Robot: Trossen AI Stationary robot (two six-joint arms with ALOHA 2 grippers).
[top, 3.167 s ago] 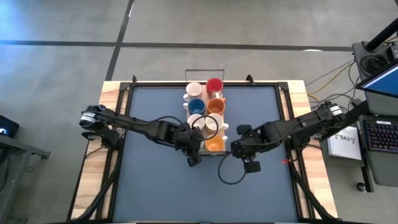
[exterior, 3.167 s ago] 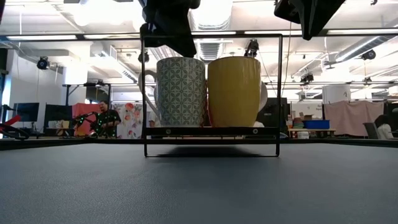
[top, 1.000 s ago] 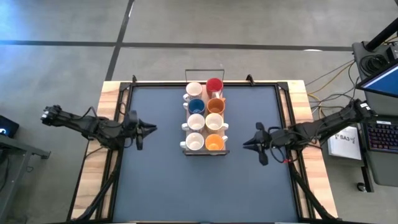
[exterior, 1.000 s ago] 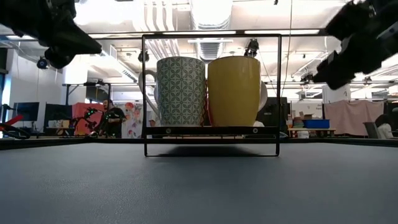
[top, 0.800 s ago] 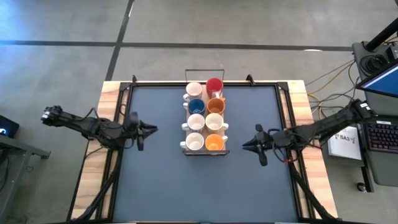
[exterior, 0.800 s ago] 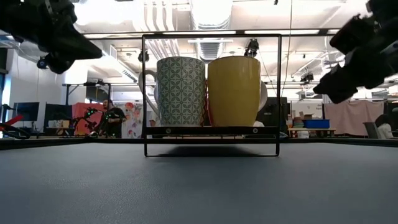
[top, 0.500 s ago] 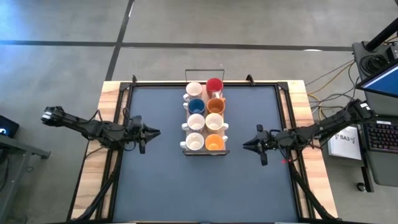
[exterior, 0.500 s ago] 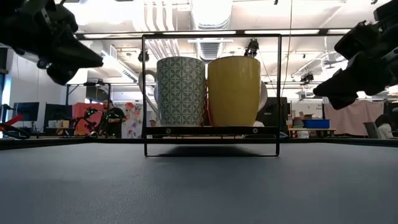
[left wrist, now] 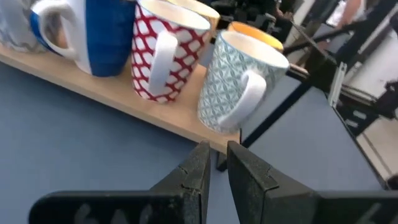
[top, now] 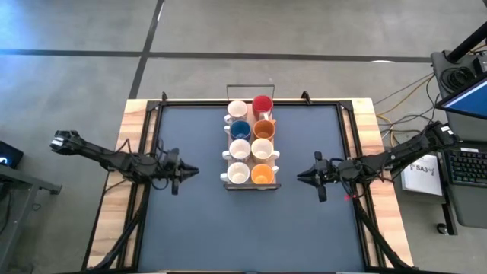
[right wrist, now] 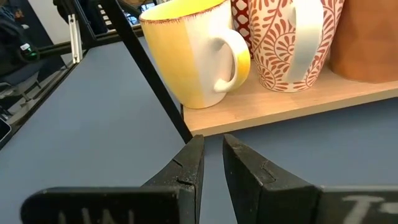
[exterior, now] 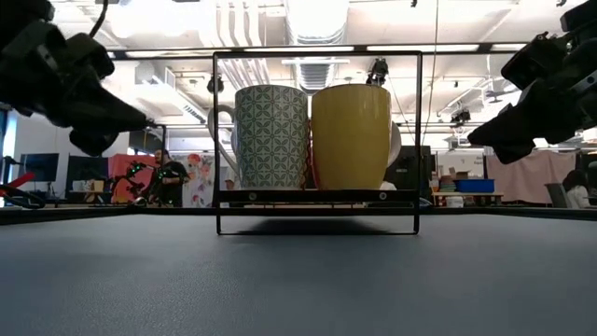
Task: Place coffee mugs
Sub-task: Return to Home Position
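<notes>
Several coffee mugs stand upright in two rows on a long light-wood tray (top: 251,186) with a black wire frame, at the table's middle toward the far edge. Nearest the front are a white patterned mug (exterior: 270,137) and a yellow-orange one (exterior: 351,136). My left gripper (top: 196,170) hovers left of the tray, pointing at it, part open and empty; its wrist view shows a teal-patterned mug (left wrist: 239,84) beyond the fingertips (left wrist: 202,152). My right gripper (top: 298,176) hovers right of the tray, likewise part open and empty, facing the yellow mug (right wrist: 193,53).
The dark table mat (top: 190,228) lies bare on both sides of the tray and in front of it. A wooden rim (top: 129,137) borders the mat. A desk with a keyboard (top: 464,164) stands beyond the table's right edge. A person (exterior: 163,182) shows far off in the room.
My left gripper has sunk slightly toward the table and drawn well back from the tray, staying part open. My right gripper has sunk and drawn back from the tray. The mugs and tray have not moved.
</notes>
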